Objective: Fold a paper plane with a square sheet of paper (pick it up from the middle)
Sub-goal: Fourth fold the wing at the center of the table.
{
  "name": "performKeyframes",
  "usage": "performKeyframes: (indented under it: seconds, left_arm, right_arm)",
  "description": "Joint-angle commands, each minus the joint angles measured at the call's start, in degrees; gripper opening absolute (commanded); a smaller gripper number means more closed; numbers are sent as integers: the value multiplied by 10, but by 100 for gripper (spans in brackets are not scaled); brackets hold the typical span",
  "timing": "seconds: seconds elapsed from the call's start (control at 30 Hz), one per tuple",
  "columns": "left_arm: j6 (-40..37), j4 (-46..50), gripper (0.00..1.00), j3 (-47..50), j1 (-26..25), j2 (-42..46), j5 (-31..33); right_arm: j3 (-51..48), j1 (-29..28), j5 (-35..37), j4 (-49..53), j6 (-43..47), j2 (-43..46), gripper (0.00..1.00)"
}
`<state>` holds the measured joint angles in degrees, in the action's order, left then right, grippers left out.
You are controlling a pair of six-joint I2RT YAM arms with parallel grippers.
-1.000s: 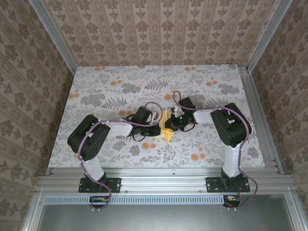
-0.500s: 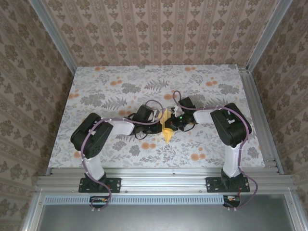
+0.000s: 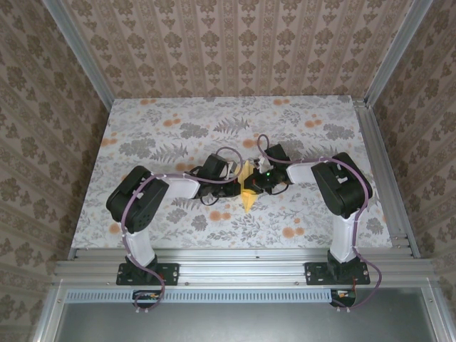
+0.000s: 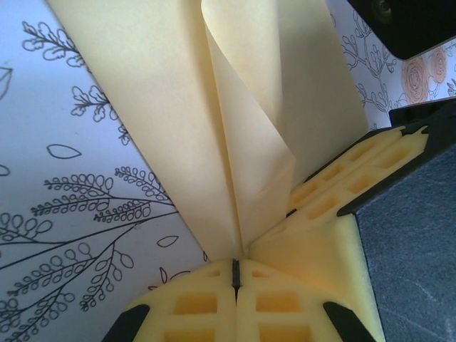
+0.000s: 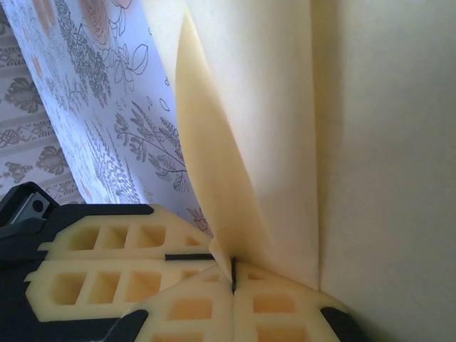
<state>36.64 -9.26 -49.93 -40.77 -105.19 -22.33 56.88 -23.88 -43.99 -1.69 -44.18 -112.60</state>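
Your left end effector (image 4: 236, 274) and right end effector (image 5: 233, 274) each pinch the paper plane (image 4: 178, 107) tight, so ease them evenly toward 9 and 3 o'clock.

Pale-yellow paper (image 3: 246, 199), folded lengthwise w/ loose curling flaps, is pinched at crease, tip pointed twd near side.

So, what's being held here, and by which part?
The folded yellow paper, by both tools. The left tool and right tool are each shut on its gathered layers, from opposite sides, roughly midway along its length.
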Motion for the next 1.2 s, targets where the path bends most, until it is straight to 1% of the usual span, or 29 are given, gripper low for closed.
performKeyframes:
  seconds: [0.0,0.1,0.2,0.37,0.5,0.63,0.77,0.93,1.07,1.17]
  left_arm:
    - [-6,-10,0,27,-1,-44,27]
    - [-6,-20,0,42,5,-42,27]
    - [-6,-29,0,53,8,-41,24]
    - [-2,-48,0,70,17,-39,17]
    - [1,-64,0,79,23,-34,8]
    - [16,-104,0,96,32,-29,-7]
    - [23,-115,0,102,38,-15,-13]
    - [19,-85,0,87,48,20,-7]
    - [21,-70,0,68,55,28,-13]
    - [13,-41,0,51,57,29,0]
  right_arm:
    - [-5,-3,-21,-38,-18,12,2]
    - [-6,-4,-25,-46,-21,7,2]
    - [-15,-5,-35,-80,-35,6,2]
    - [-25,-7,-38,-80,-29,14,2]
    - [-28,-8,-43,-90,-35,0,2]
    - [-25,-9,-39,-85,-28,-17,2]
    - [-17,-10,-20,-32,8,-23,2]
    - [-14,-9,1,5,36,-25,2]
    - [-11,-10,8,19,54,-27,2]
    - [-10,-10,19,34,66,-27,2]
